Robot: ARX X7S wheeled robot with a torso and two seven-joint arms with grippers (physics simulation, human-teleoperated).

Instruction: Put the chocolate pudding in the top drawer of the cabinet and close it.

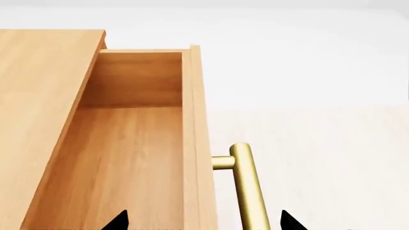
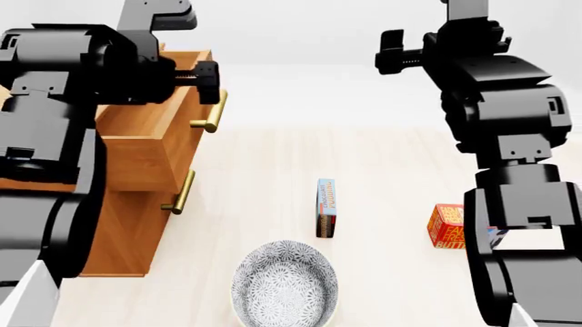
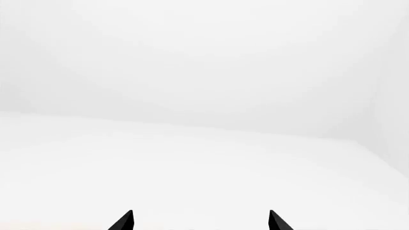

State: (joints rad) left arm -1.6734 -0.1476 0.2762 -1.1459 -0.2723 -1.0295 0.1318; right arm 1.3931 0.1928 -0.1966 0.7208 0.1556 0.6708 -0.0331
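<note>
The chocolate pudding (image 2: 326, 206), a slim box with blue edges, stands on its edge on the pale floor, far from both grippers. The wooden cabinet (image 2: 127, 225) is at the left. Its top drawer (image 2: 155, 146) is pulled out, and its inside (image 1: 128, 158) shows nothing in it. My left gripper (image 2: 207, 82) hovers open over the drawer's front edge. In the left wrist view, the left gripper (image 1: 204, 223) has its tips either side of the front board and the brass handle (image 1: 246, 187). My right gripper (image 3: 200, 221) is raised high, open and holding nothing.
A patterned grey bowl (image 2: 283, 285) sits on the floor in front of me. A red-orange butter box (image 2: 448, 226) lies at the right, partly behind my right arm. The lower drawer's brass handle (image 2: 179, 194) juts out below the top drawer.
</note>
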